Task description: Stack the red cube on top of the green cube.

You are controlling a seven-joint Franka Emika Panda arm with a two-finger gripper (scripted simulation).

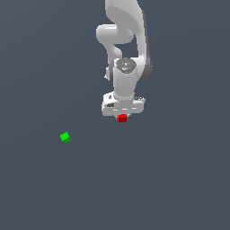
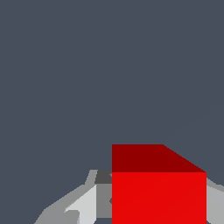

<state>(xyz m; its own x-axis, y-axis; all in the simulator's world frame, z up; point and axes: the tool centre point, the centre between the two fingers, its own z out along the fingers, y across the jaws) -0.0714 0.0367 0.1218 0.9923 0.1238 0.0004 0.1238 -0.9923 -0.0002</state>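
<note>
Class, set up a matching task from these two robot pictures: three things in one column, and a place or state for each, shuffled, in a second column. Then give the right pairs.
Things
1. red cube
2. green cube
3. gripper

Places or states
A. alone on the floor, toward the exterior view's left
B. white, at the end of the arm, directly over a cube
C. between the fingers, filling much of the wrist view

Pairs: 1-C, 2-A, 3-B
</note>
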